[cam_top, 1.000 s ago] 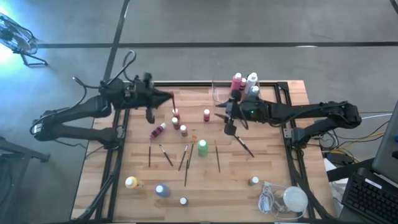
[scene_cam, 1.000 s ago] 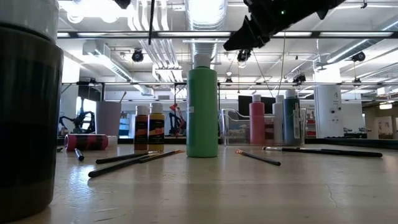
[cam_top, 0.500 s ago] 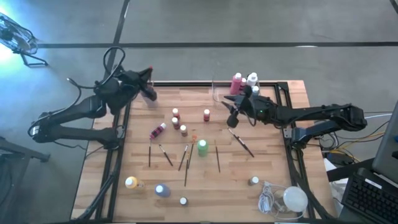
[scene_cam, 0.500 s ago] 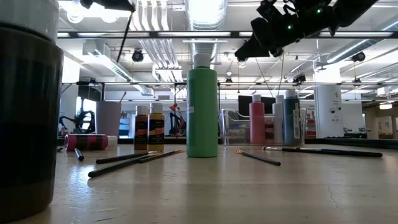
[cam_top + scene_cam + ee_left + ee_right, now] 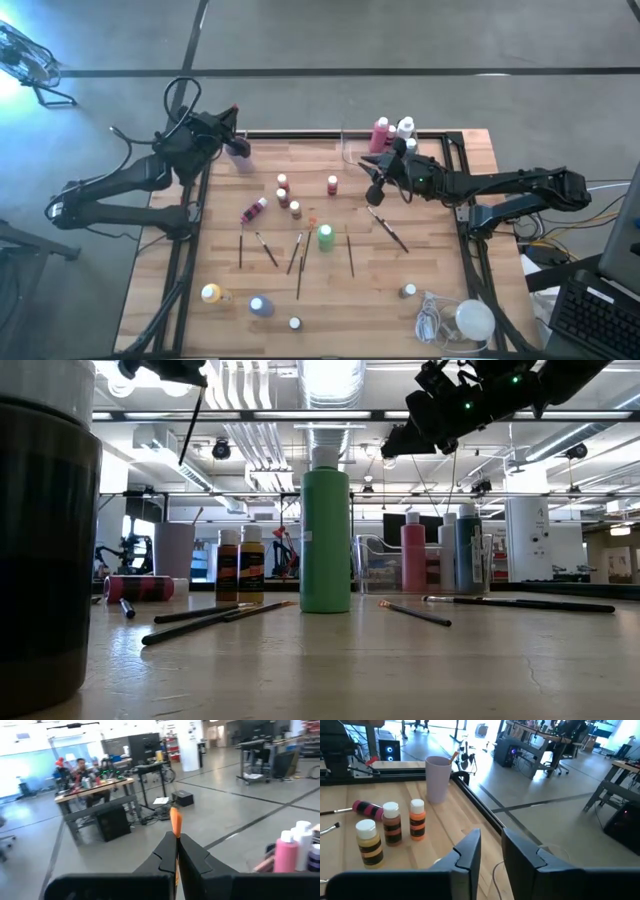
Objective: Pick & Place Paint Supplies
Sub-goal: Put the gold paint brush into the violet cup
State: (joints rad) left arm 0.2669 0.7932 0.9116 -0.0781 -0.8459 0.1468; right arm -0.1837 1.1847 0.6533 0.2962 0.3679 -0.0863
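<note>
From above, the left gripper (image 5: 232, 117) hangs over the far left corner of the wooden tabletop (image 5: 440, 250), right above the pale purple plastic cup (image 5: 240, 152), while the right gripper (image 5: 376, 188) hovers near the far edge beside the clear plastic tray (image 5: 352, 150), which holds a pink bottle and three other pale-capped ones. Thin dark paintbrushes (image 5: 268, 248) and small bottles lie scattered mid-table. At table height, the tall green pale-capped bottle (image 5: 325, 540) stands upright; it looks rigid and light, best gripped around its body. A brush hangs down from the left gripper. In the left wrist view, the fingers (image 5: 165, 857) are pinched tight on an orange-tipped paintbrush (image 5: 175, 822), which is slim, stiff and liable to swivel, so I'd hold it mid-shaft. In the right wrist view, the fingers (image 5: 469, 851) stand slightly apart with nothing between them, and the cup already has one brush in it.
</note>
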